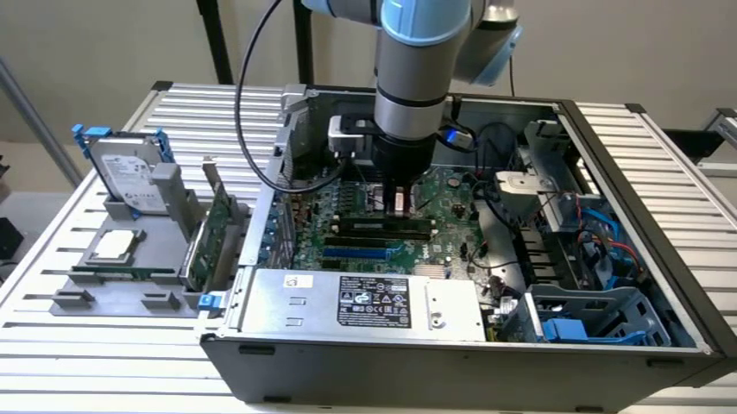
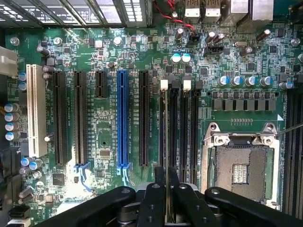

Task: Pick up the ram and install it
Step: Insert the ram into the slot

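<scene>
The hand (image 2: 166,198) is clamped on the ram (image 2: 166,142), held edge-on over a memory slot (image 2: 173,132) at 9 o'clock of the CPU socket (image 2: 240,165)

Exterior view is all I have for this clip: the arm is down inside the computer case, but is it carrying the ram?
Observer: Yes. In the wrist view the gripper is shut on the ram, a thin stick seen edge-on between its fingers.
Operator: Over which slot?
Observer: It lines up with the memory slot whose white latch shows at the far end, right beside the black expansion slot.
Operator: What lies on the other side of the memory slots?
Observer: The CPU socket, with its metal frame uncovered and no cooler on it.
</scene>
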{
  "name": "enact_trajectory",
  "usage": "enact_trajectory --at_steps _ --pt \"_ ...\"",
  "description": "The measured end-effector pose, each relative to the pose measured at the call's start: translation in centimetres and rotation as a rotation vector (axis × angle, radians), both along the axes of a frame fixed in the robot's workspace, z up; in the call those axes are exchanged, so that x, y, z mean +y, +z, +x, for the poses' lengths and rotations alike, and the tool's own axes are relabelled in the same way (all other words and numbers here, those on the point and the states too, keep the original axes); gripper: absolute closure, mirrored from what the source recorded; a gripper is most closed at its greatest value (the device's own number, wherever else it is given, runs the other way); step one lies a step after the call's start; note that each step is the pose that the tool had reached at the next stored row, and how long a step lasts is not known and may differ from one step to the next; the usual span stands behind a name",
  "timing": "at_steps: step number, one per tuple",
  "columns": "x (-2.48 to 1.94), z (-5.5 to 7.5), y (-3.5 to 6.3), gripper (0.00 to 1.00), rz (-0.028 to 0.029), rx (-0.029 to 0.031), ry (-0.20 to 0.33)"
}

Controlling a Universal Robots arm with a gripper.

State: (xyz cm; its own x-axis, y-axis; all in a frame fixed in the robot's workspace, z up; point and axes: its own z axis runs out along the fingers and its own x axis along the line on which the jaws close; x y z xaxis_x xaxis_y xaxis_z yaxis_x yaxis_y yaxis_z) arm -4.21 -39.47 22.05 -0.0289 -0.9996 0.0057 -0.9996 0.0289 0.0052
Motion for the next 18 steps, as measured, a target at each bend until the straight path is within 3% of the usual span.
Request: enact_trajectory --at_steps 7,8,13,18 --pt "0.02 0.0 -0.25 1.0 -0.0005 -0.0001 0.0" --pt "0.03 0.0 -0.26 0.0 -0.0005 -0.0001 0.0" --pt "0.02 0.0 0.09 0.0 -0.0003 0.0001 0.0" --pt "0.02 -0.1 1.78 0.0 -0.0005 0.0001 0.0"
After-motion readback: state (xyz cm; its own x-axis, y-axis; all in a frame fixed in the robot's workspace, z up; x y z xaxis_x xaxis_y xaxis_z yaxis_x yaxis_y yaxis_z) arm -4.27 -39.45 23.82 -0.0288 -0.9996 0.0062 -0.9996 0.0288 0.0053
